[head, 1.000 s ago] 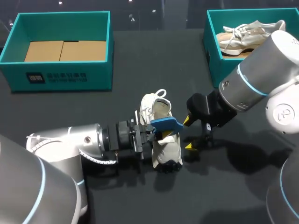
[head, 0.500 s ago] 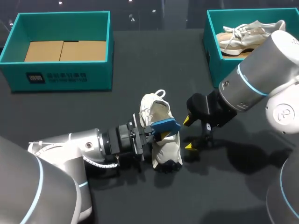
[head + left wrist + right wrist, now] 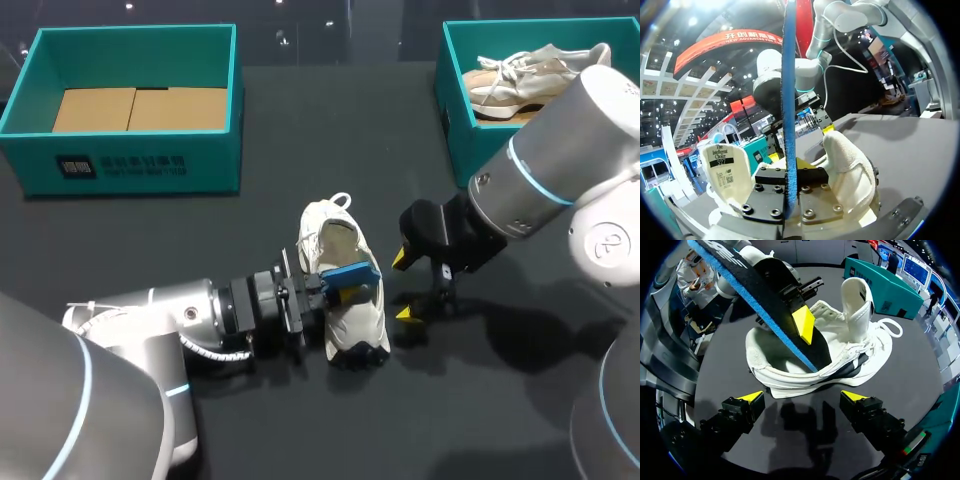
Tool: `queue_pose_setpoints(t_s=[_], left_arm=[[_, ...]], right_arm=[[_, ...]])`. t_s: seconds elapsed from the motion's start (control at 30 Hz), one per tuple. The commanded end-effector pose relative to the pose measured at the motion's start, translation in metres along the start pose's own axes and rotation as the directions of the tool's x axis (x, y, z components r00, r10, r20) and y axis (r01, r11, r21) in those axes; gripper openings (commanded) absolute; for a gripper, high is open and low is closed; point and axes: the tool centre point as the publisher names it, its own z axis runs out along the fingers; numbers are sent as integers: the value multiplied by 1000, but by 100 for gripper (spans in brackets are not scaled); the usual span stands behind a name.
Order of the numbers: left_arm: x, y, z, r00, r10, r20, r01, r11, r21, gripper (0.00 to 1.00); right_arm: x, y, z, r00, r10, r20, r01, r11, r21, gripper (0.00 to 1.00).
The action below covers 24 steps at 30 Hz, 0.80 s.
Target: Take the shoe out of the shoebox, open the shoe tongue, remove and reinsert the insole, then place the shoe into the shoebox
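So the white lace-up sneaker [image 3: 345,305] sits on its sole about mid-way across the black worktop [image 3: 470,420], with its tongue [image 3: 725,170] pulled up. The flat foam insole [image 3: 765,295], blue on one face and black on the other, is tilted, and its lower end is down inside the shoe's opening. The left hand [image 3: 318,292] comes in low from the side and is clamped on that insole, with one yellow fingertip [image 3: 803,325] pressed against the black face. The right hand [image 3: 802,397] is just beside the shoe on the opposite side, fingers spread wide, gripping nothing. Far left there's a teal shoebox [image 3: 140,165] with only a brown cardboard sheet [image 3: 135,108] lining its bottom. Far right is a second teal shoebox [image 3: 455,125] with a beige sneaker [image 3: 520,78] lying in it.
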Motion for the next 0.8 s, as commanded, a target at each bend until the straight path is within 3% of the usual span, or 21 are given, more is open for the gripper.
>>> queue_pose_setpoints(t_s=[0.03,0.3,0.47,0.5,0.63,0.8], left_arm=[[-3,12,7,1000,-2,-8,2,1000,-21,0],[-7,21,8,1000,8,-16,-9,998,-60,0],[-8,14,6,1000,5,-17,-6,998,-61,0],[-8,12,5,1000,5,-16,-6,998,-61,7],[-7,6,2,1000,3,-17,-4,998,-56,18],[-7,-2,0,1000,7,-14,-8,999,-48,27]], right_arm=[[0,0,1,1000,0,1,0,1000,0,100],[0,0,1,1000,0,1,0,1000,0,100],[0,0,1,1000,0,1,0,1000,0,100],[0,0,1,1000,0,1,0,1000,0,100],[0,0,1,1000,0,1,0,1000,0,100],[0,0,1,1000,0,1,0,1000,0,100]])
